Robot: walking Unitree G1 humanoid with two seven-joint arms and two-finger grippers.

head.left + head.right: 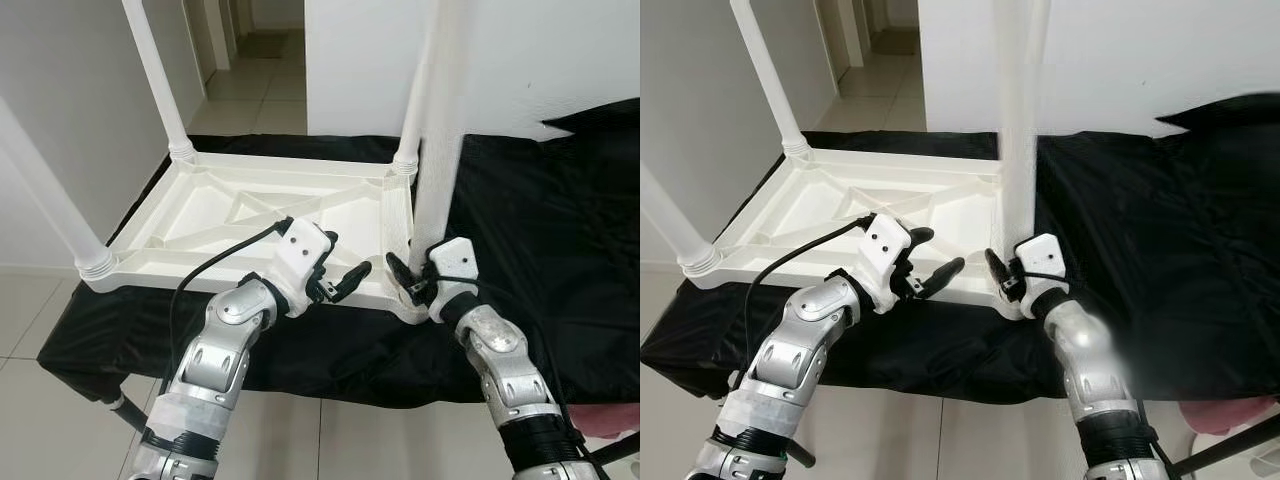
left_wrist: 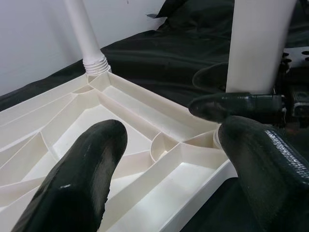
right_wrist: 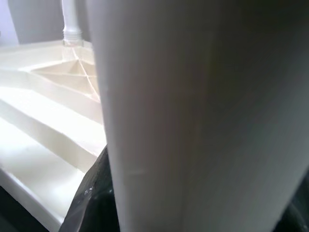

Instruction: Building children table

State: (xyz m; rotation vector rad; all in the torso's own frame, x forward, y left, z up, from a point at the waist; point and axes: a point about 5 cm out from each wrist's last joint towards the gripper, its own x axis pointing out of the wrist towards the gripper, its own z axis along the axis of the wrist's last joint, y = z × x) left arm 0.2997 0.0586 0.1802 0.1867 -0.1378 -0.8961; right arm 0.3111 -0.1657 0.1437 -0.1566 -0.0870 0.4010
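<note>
Black cloth (image 1: 540,230) covers the counter, and on it lies the white plastic table top (image 1: 250,215) upside down, its ribbed underside facing up. Three white legs stand in its corners: one far left (image 1: 160,80), one far right (image 1: 415,110) and one near left (image 1: 45,200). The fourth leg (image 1: 440,150) stands upright at the near right corner, and the right tool (image 1: 412,282) is clenched around its lower end, just above the corner socket. The left tool (image 1: 340,275) hovers released over the near edge of the table top, its fingers (image 2: 91,164) spread apart, close to the same corner. Around the counter there is a pale tiled floor (image 1: 30,400), a white wall (image 1: 560,50) behind, and an open corridor (image 1: 250,60) farther back.
</note>
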